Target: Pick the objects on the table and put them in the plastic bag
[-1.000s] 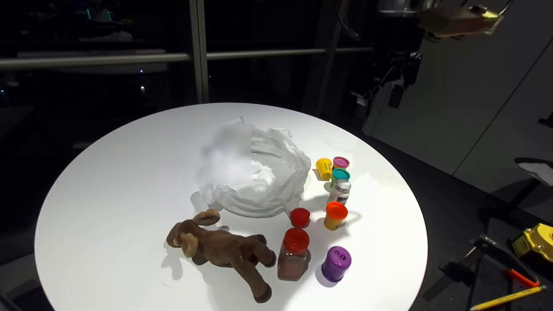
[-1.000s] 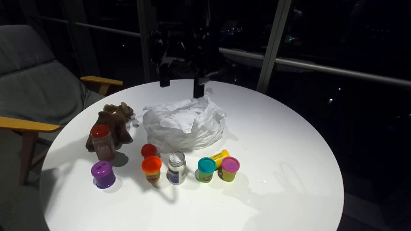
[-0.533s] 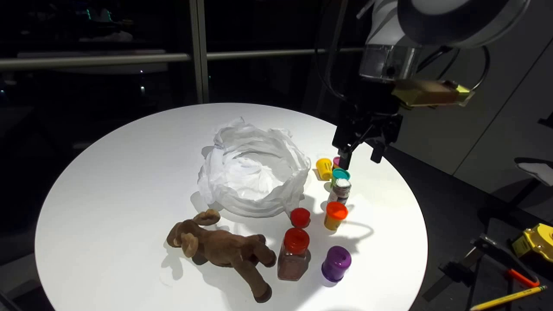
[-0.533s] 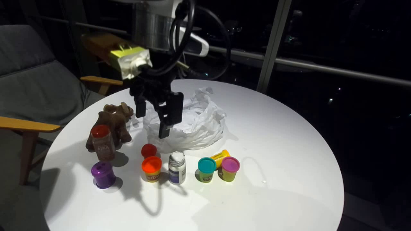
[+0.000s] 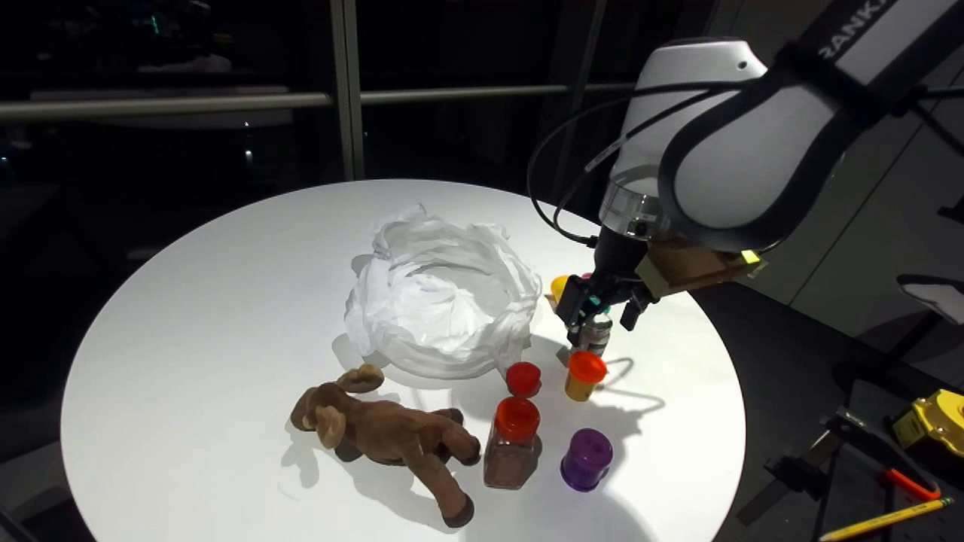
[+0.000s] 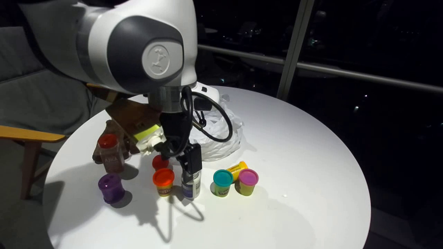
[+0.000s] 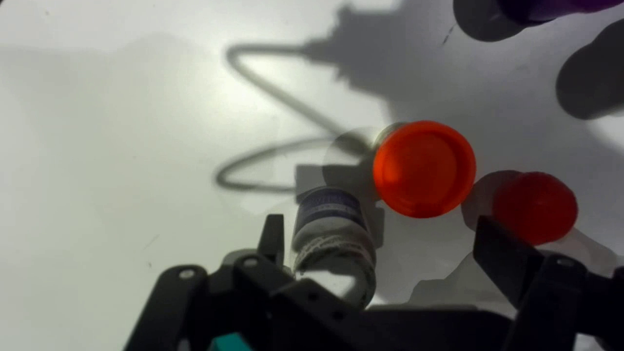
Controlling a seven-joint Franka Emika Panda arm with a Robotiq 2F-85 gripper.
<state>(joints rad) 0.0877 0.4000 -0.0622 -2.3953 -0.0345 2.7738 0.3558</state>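
Brown plush [image 5: 392, 433], head toward nine o'clock in an exterior view, lay lengthwise nine-to-three; gripper [image 5: 601, 332], fingers spread apart, hung near upright white bottle [image 6: 193, 189].

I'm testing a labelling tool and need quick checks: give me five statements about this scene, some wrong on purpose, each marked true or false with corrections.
1. The brown plush toy lies outside the plastic bag. True.
2. The hand is open. True.
3. The hand is over the brown plush toy. False: it is at the white bottle.
4. The purple container stands upright on the table. True.
5. The purple container touches the plastic bag. False: they are apart.
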